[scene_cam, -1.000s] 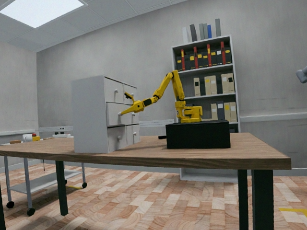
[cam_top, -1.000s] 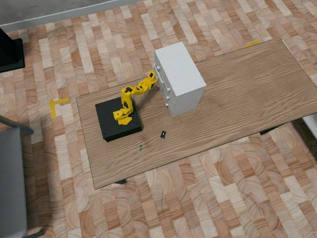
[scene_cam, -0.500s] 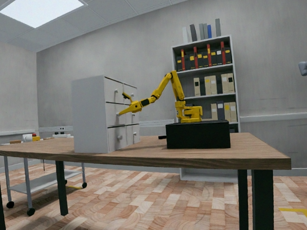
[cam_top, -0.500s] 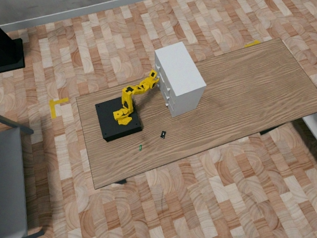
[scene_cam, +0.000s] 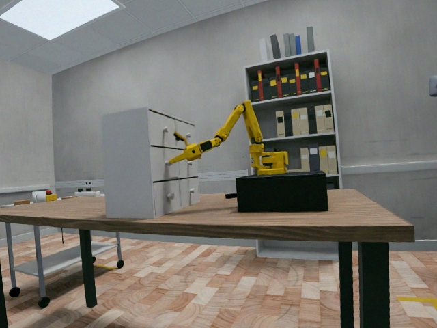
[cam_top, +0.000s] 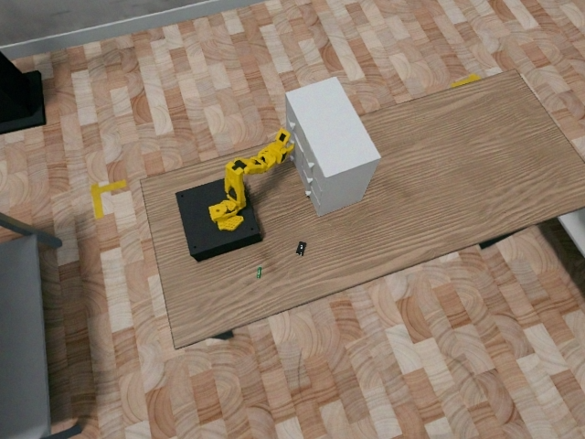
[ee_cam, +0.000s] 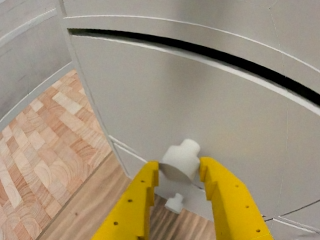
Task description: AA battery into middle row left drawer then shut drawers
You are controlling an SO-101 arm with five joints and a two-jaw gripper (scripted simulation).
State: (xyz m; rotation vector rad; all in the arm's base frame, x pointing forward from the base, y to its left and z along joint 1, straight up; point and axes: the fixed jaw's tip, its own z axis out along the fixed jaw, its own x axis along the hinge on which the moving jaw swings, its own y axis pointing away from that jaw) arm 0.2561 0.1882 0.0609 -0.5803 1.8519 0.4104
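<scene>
Presently, the yellow claw [ee_cam: 179, 168] is clamped on the white round knob [ee_cam: 182, 158] of the middle-row left drawer of the white chest [cam_top: 330, 127]. The drawer front sits almost flush. The small green thing lies on the wooden surface [cam_top: 449, 155], at 5 o'clock from the arm's base. Recommended: push straight in until the drawer is fully shut.

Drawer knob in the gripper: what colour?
White, same as the chest. The knob shows best in the wrist view, pinched by the yellow gripper.
</scene>
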